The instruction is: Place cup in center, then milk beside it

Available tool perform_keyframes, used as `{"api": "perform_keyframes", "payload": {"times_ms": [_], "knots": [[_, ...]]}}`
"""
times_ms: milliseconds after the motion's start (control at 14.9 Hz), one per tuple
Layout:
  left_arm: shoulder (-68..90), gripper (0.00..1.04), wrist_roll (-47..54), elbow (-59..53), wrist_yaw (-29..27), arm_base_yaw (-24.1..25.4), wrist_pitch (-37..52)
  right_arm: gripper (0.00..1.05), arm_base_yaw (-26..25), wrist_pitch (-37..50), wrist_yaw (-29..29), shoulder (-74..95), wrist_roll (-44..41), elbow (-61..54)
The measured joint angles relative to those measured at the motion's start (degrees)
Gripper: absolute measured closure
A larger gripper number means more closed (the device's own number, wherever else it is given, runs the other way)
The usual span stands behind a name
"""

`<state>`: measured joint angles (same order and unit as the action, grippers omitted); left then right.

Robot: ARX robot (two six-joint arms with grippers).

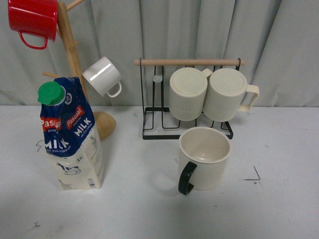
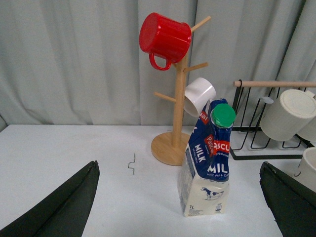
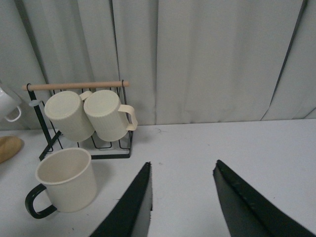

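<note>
1. Front view: cup (image 1: 204, 159) stands upright on the table (image 1: 149, 209), its black handle pointing to 7 o'clock, with the rack (image 1: 187, 132) close at its 12 o'clock.
2. Milk (image 1: 72, 139) stands at 9 o'clock from the cup, well apart, its top crumpled. The mug tree (image 1: 70, 50) is at its 12 o'clock.
3. Left gripper (image 2: 178, 167): fingers spread wide, holding nothing. The milk stands ahead, touching neither finger.
4. Right gripper (image 3: 182, 164): fingers parted, empty. The cup is off to the left, untouched.

The left gripper (image 2: 178, 165) has its two dark fingers (image 2: 64, 207) spread very wide, while the right gripper (image 3: 182, 164) has its dark fingers (image 3: 131, 207) parted by a narrower gap.
</note>
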<state>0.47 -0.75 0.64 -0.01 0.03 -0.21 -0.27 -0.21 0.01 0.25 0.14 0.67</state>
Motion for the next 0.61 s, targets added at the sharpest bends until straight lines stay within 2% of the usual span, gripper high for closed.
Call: {"api": "perform_keyframes", "payload": {"times_ms": [67,134,336,403,605], "knots": [[1.9,0.07,0.9,1.7,-4.3,-2.1,-5.9,0.58,0.0,0.0,0.0,0.0,0.0,0.0],[8.7,0.07,1.0,3.7,-9.4,-5.9,-8.0,0.47,0.0,0.0,0.0,0.0,0.0,0.0],[26.5,0.07,-3.7,4.8,-9.5,-14.7,2.1,0.09,0.0,0.0,0.0,0.0,0.0,0.0],[32.1,0.07,-4.0,5.0,-9.4,-16.7,6.3,0.05,0.0,0.0,0.0,0.0,0.0,0.0],[48.5,0.07,-4.1,7.6,-9.7,-20.0,18.4,0.06,0.0,0.0,0.0,0.0,0.0,0.0]]}}
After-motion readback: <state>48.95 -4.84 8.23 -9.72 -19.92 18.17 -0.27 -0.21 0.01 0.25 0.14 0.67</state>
